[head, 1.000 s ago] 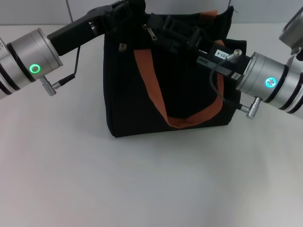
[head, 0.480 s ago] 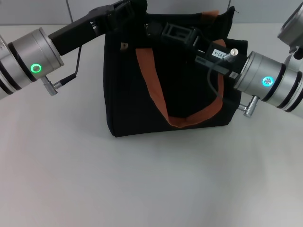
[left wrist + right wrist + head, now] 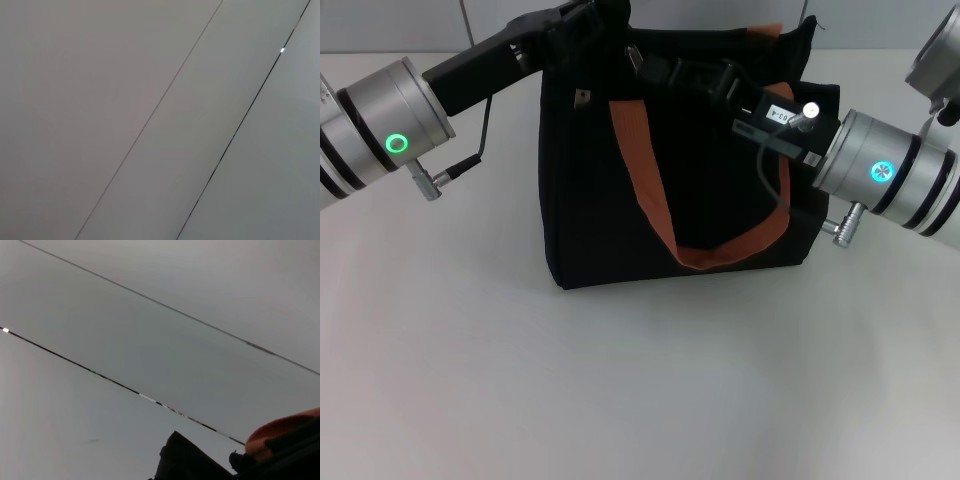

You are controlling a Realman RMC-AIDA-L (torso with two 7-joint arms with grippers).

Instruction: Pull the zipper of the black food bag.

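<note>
The black food bag (image 3: 670, 170) is seen standing upright on a pale grey tabletop (image 3: 620, 390), slightly above the centre of the head view, with an orange-brown webbing strap handle (image 3: 655, 215) hanging in a loop down its front face. A second orange strap (image 3: 760, 33) is just visible at the bag's top rear edge, toward one o'clock. The left gripper (image 3: 595, 18) is held at the bag's upper corner at about eleven o'clock, pressed against the black fabric; whether its fingers are apart or together cannot be told, since black parts merge with black cloth. The right gripper (image 3: 665, 68) is reached in from three o'clock along the bag's top edge, where the zipper (image 3: 634, 58) is shown as a small silver pull just beside its tip; it cannot be told whether the pull is clamped. In the right wrist view a dark bag corner (image 3: 187, 460) and a bit of orange strap (image 3: 285, 432) are caught against a grey panelled wall (image 3: 150, 340). Only plain grey wall panels (image 3: 150, 120) are shown in the left wrist view.
</note>
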